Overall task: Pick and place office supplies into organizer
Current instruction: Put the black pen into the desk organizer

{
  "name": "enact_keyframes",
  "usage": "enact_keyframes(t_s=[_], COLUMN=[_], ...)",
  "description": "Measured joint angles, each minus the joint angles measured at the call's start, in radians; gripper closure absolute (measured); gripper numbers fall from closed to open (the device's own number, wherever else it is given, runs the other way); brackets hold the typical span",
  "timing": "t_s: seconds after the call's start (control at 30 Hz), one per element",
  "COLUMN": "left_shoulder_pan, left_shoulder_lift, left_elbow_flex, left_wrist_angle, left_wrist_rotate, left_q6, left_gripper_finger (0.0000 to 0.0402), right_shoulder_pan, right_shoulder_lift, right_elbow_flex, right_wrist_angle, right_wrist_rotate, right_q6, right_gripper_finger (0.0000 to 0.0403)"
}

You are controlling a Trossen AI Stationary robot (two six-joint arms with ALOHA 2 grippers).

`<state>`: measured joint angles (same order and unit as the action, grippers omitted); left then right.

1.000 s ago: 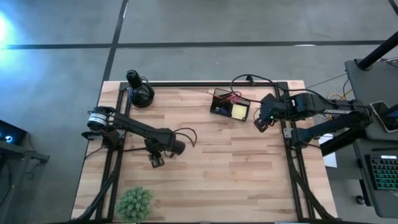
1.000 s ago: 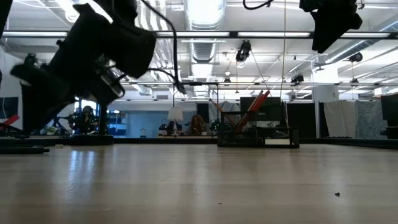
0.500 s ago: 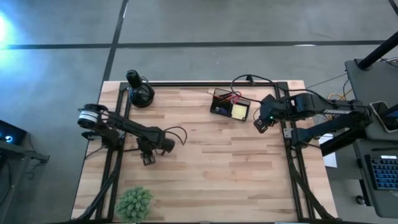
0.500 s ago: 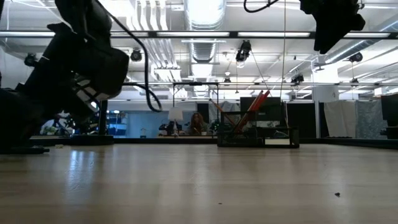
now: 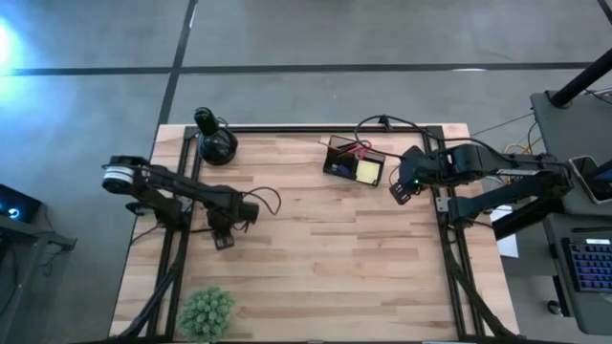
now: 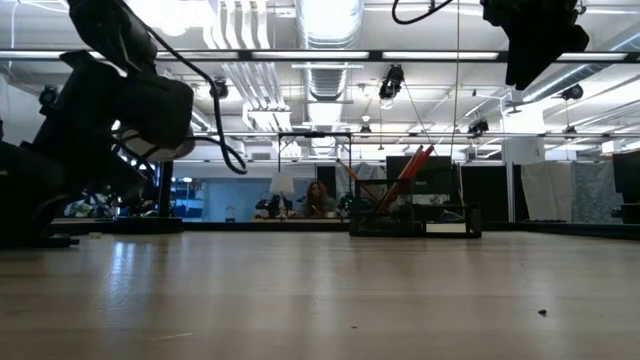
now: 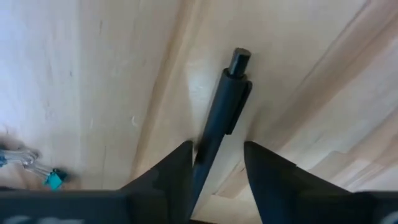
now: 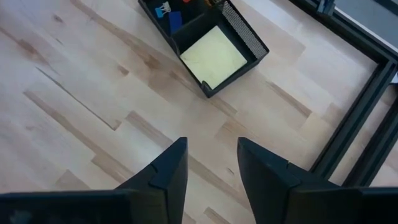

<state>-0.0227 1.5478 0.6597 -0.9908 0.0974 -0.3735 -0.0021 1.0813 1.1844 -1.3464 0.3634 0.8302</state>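
**Q:** Where is the left claw?

**A:** The left claw (image 7: 216,163) is low over the left side of the wooden surface (image 5: 325,258), its fingers (image 7: 177,168) parted to either side of a black pen (image 7: 219,121) that lies flat on the wood. The pen's barrel runs up between them; whether they press it cannot be told. A small binder clip (image 7: 31,169) with a teal body lies on the wood nearby.

**Q:** And the right claw?

**A:** The right claw (image 8: 211,163) hangs above the surface near its right rail, fingers apart and empty, just beside the organizer (image 5: 354,161).

**Q:** What does the organizer hold?

**A:** The black box sits at the far middle of the surface. A yellow sticky-note pad (image 8: 213,56) lies flat in the compartment nearest the right claw. Red-handled scissors (image 6: 410,172) stand tilted in another section, seen from the low view.

**Q:** Anything else on the surface?

**A:** A round black object (image 5: 214,141) at the far left corner, and a small green plant (image 5: 207,311) at the near left edge.
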Motion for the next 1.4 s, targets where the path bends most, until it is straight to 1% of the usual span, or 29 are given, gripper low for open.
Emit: enact_keyframes(t_s=[0.13,0.3,0.37,0.57,0.7,0.8,0.87,0.9,0.97,1.03,1.17,1.27,1.4], left_shoulder_pan=[0.0,0.0,0.0,0.0,0.0,0.002,0.002,0.002,0.001,0.003,0.012,0.049,0.129], left_shoulder_lift=[0.001,0.001,0.001,0.002,0.005,-0.008,-0.03,-0.037,-0.046,-0.06,-0.055,-0.021,0.095], left_elbow_flex=[-0.015,-0.017,-0.013,0.03,0.099,0.19,0.234,0.26,0.327,0.378,0.468,0.522,0.635], left_wrist_angle=[0.02,0.029,0.029,0.013,0.024,0.168,0.191,0.236,0.355,0.415,0.632,0.784,0.853], left_wrist_rotate=[-0.006,-0.017,-0.019,-0.027,-0.04,-0.064,-0.073,-0.079,-0.127,-0.187,-0.281,-0.318,-0.332], left_q6=[0.037,0.041,0.04,0.037,0.01,-0.012,-0.018,-0.023,-0.053,-0.058,0.03,0.137,0.236], left_gripper_finger=[0.0316,0.037,0.0386,0.039,0.039,0.0392,0.0393,0.0393,0.0393,0.0393,0.0393,0.0393,0.0394], right_shoulder_pan=[0.0,0.0,0.0,0.0,0.0,0.0,0.0,0.0,0.0,0.0,0.0,0.0,0.0], right_shoulder_lift=[0.0,0.0,0.0,0.0,0.0,0.0,0.0,0.0,0.0,0.0,0.0,0.0,0.0], right_elbow_flex=[-0.002,-0.002,-0.003,-0.011,-0.011,-0.011,-0.011,-0.011,-0.011,-0.011,-0.011,-0.011,-0.012], right_wrist_angle=[0.0,0.0,0.001,0.002,0.002,0.004,0.004,0.005,0.005,0.004,0.005,0.005,0.005], right_wrist_rotate=[0.003,0.003,0.003,0.003,0.003,0.003,0.003,0.003,0.003,0.003,0.003,0.003,0.003], right_q6=[0.005,0.026,0.027,0.027,0.027,0.027,0.026,0.026,0.026,0.026,0.027,0.027,0.026], right_gripper_finger=[0.0272,0.0272,0.0274,0.0273,0.0271,0.0274,0.0276,0.0277,0.0277,0.0276,0.0273,0.0275,0.0279])
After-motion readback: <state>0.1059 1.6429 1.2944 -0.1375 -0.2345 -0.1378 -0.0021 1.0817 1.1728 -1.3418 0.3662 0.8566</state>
